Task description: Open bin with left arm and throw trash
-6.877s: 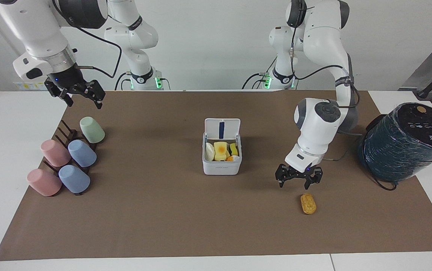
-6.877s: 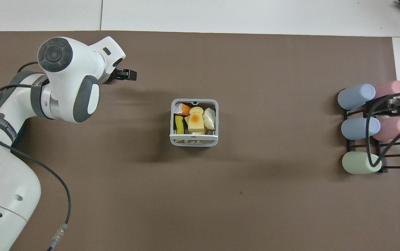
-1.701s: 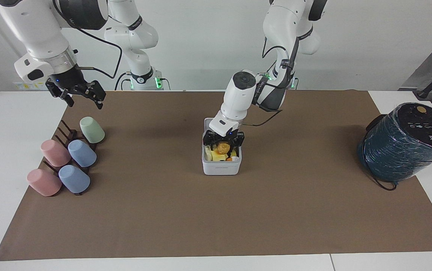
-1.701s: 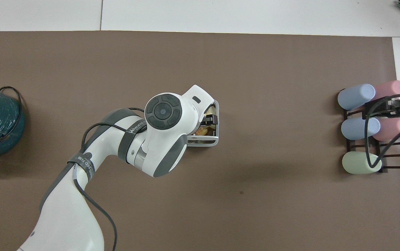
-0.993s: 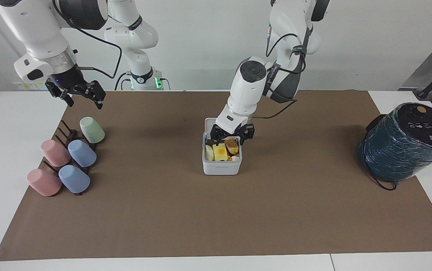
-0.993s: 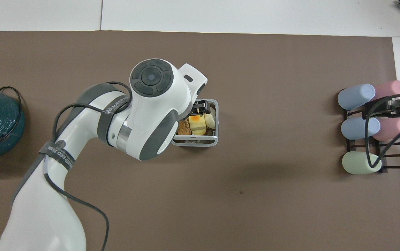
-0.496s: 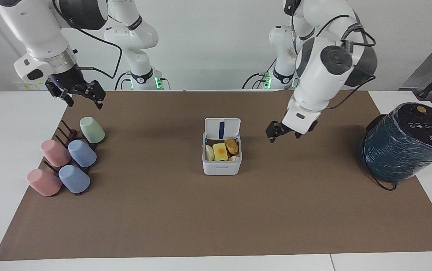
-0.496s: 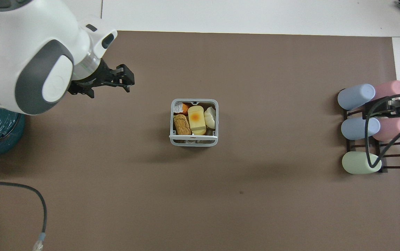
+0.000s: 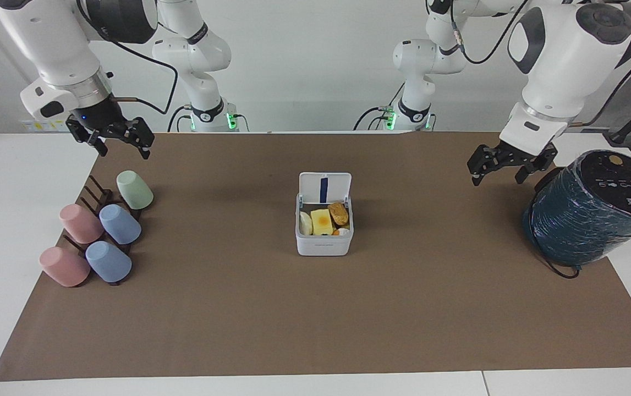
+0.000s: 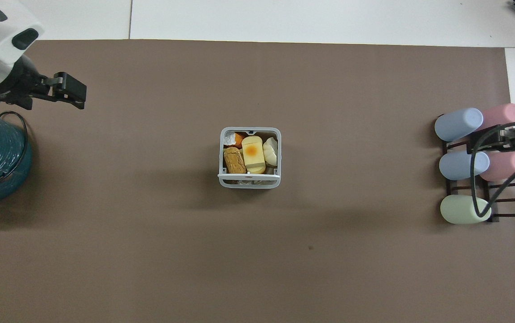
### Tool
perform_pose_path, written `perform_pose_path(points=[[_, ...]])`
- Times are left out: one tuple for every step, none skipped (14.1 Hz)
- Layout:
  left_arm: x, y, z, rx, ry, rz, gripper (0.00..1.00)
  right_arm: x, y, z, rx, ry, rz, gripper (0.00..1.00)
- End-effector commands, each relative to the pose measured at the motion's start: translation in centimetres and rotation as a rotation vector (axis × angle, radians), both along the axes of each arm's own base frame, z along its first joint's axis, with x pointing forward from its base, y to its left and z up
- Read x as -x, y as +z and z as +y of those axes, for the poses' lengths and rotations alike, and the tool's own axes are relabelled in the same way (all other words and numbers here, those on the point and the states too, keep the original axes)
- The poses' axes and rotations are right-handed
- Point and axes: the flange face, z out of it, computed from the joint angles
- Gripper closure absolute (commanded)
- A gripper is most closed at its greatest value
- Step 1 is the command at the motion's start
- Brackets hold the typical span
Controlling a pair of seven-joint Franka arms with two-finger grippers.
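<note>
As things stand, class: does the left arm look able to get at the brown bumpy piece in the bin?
Probably yes. The bin's lid stands open, and the brown piece lies on top at the left arm's side. The left gripper hangs open and empty over the mat beside the teal cylinder, with nothing between.

The bumpy brown oval (image 9: 339,213), which earlier lay on the mat at the facing view's lower right, now lies in the bin (image 9: 324,245). The left gripper (image 9: 506,164), empty and open, has withdrawn from the bin to the upper right, beside the teal cylinder (image 9: 590,212).
</note>
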Motion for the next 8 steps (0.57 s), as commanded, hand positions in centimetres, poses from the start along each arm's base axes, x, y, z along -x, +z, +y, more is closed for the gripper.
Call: perform_pose_path(points=[[0.34, 0.08, 1.08, -0.001, -0.026, -0.002, 0.0, 0.76, 0.17, -0.21, -0.014, 0.019, -0.005, 0.0], [0.25, 0.04, 0.83, 0.03, -0.016, -0.005, 0.0, 0.77, 0.17, -0.3, -0.014, 0.018, -0.005, 0.0], [0.29, 0.0, 0.73, 0.039, -0.017, -0.001, 0.0, 0.75, 0.18, -0.21, -0.014, 0.019, -0.006, 0.0], [0.44, 0.14, 0.77, 0.037, -0.016, 0.002, 0.0, 0.77, 0.17, -0.3, -0.014, 0.018, -0.005, 0.0], [0.41, 0.02, 0.76, 0.037, -0.016, 0.002, 0.0, 0.77, 0.17, -0.3, -0.014, 0.018, -0.005, 0.0], [0.36, -0.07, 0.62, 0.043, -0.018, 0.0, 0.0, 0.77, 0.17, -0.38, -0.014, 0.016, -0.005, 0.0], [0.33, -0.1, 0.48, 0.055, -0.018, -0.002, 0.0, 0.77, 0.17, -0.38, -0.014, 0.016, -0.005, 0.0], [0.35, -0.26, 0.33, 0.061, -0.018, -0.007, 0.0, 0.77, 0.17, -0.38, -0.014, 0.016, -0.005, 0.0]])
